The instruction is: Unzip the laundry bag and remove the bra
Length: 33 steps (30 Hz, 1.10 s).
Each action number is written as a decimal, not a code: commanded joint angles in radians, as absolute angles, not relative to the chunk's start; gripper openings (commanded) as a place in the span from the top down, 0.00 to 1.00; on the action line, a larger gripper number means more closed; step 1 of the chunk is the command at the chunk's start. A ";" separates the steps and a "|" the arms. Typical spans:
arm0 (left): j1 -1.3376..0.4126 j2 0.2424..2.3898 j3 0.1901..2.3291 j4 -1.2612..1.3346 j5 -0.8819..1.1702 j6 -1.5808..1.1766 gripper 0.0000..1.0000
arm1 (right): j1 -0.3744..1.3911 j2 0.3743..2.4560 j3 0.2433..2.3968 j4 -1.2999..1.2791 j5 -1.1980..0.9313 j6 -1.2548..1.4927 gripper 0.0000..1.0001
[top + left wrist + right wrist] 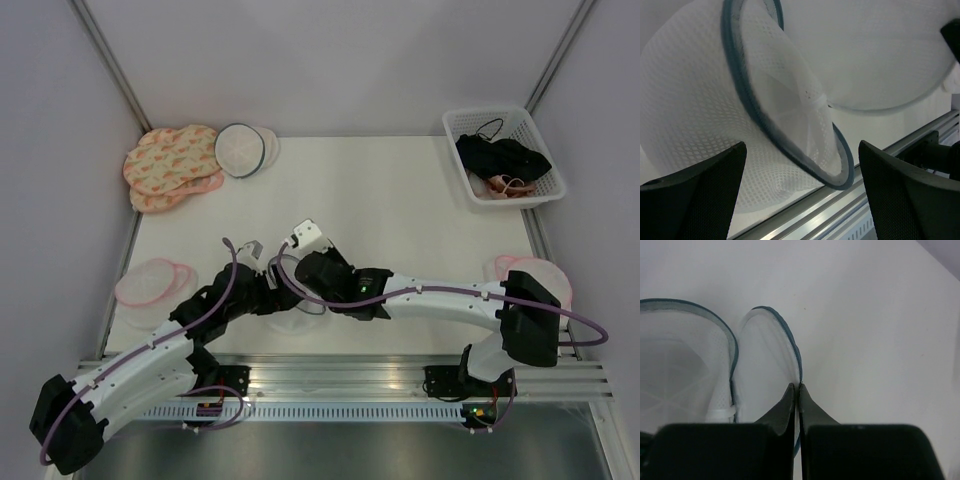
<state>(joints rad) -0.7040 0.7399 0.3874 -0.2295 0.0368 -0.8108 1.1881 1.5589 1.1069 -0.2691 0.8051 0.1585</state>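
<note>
R gripper (799,386) pinching laundry bag (700,100) rim, L gripper (801,150) wide open just beside it. Hard pull could slip thin rim, or mesh could snag L fingers (700,190).

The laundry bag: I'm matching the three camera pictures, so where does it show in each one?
Top external: the laundry bag sits just below the picture's centre.
Left wrist: it fills the left and centre, beyond the open left gripper.
Right wrist: left and centre, with the shut right gripper pinching its edge.
Shared landmark: its blue-grey rim.
</note>
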 commanded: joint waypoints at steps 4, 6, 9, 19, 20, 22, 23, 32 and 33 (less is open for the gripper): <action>-0.707 0.772 0.357 -0.144 0.008 -0.847 0.05 | 1.262 1.509 1.141 -0.109 0.769 0.058 1.00; -0.706 0.785 0.353 -0.118 0.011 -0.854 0.05 | 1.276 1.500 1.144 -0.103 0.769 0.051 1.00; -0.707 0.785 0.342 -0.063 0.032 -0.876 0.05 | 1.278 1.491 1.146 -0.115 0.848 0.051 1.00; -0.707 0.761 0.402 0.017 0.060 -0.874 0.05 | 1.180 1.445 1.140 -0.333 1.159 0.087 1.00; -0.707 0.753 0.409 0.006 0.049 -0.874 0.05 | 1.142 1.440 1.131 -0.350 1.178 0.081 1.00; -0.707 0.735 0.425 -0.059 0.016 -0.876 0.04 | 1.106 1.431 1.124 -0.391 1.256 0.055 1.00; -0.707 0.709 0.429 -0.077 0.005 -0.879 0.04 | 1.071 1.428 1.124 -0.405 1.282 0.046 1.00; -0.707 0.560 0.431 -0.219 -0.129 -0.902 0.02 | 0.946 1.411 1.107 -0.268 1.285 -0.219 1.00; -0.707 0.546 0.430 -0.235 -0.135 -0.905 0.02 | 0.951 1.423 1.115 -0.293 1.254 -0.219 1.00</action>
<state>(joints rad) -0.7040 0.5732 0.4004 -0.1726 -0.0750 -0.8745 0.9386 1.4277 1.1019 -0.3264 1.2861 -0.1131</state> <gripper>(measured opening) 0.978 0.010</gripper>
